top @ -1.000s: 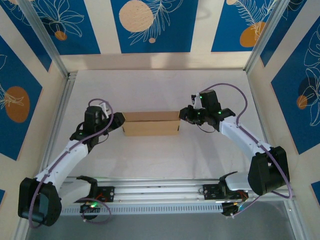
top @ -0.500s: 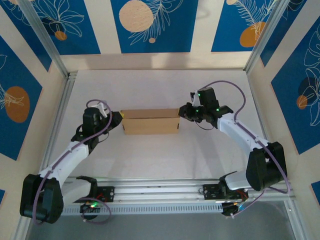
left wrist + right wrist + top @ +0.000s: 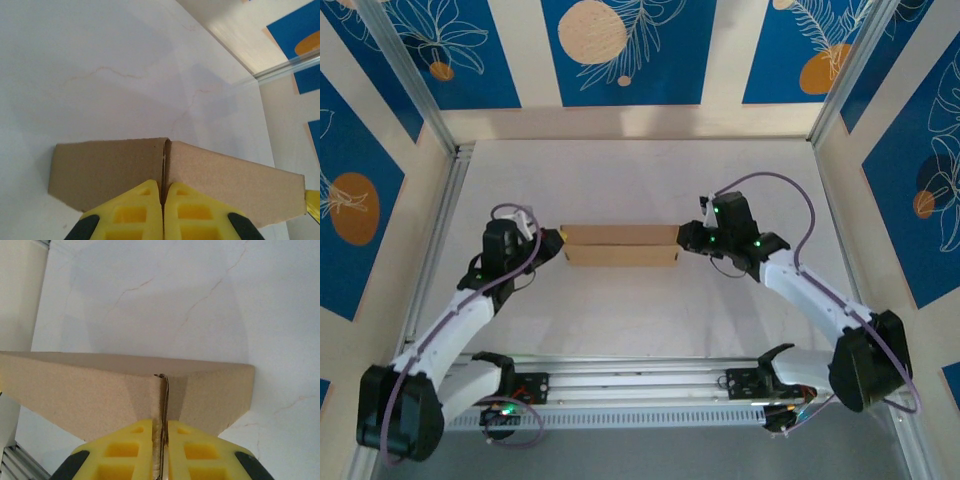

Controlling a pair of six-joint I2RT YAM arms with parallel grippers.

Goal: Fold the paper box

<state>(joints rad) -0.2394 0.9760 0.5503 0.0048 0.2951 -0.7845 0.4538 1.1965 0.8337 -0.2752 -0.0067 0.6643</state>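
Top external: the paper box [image 3: 620, 245] lies near the middle of the white table [image 3: 620, 180], long axis running 9 to 3 o'clock; it's plain brown cardboard, and one crease line shows along its length; I see the left gripper [image 3: 558, 243] at the box's 9 o'clock end and the right gripper [image 3: 685, 240] at its 3 o'clock end, each touching the cardboard; both arms reach in from the bases at 6 o'clock, beside the metal rail [image 3: 640, 385]; blue patterned wall panels [image 3: 625, 50] stand at 12 o'clock.

Left wrist: the left gripper [image 3: 163, 212] has its yellow fingers [image 3: 131, 215] pressed nearly together, with a thin cardboard edge pinched in the slit between them, so I call it clamped on the paper box [image 3: 107, 172]; one brown panel spreads toward 9 o'clock from the pinch, another toward 3 o'clock, meeting at a seam straight above the fingers; the table [image 3: 100, 60] beyond is pale with faint veins.

Right wrist: the right gripper [image 3: 161, 455] looks the same; yellow fingers [image 3: 200, 457] are closed on an upright cardboard edge, so it's gripping the paper box [image 3: 75, 390]; the longer panel runs off toward 9 o'clock, the shorter one toward 3 o'clock; the veined table [image 3: 165, 295] fills the 12 o'clock side; I can't tell how far the box is folded from either wrist camera.
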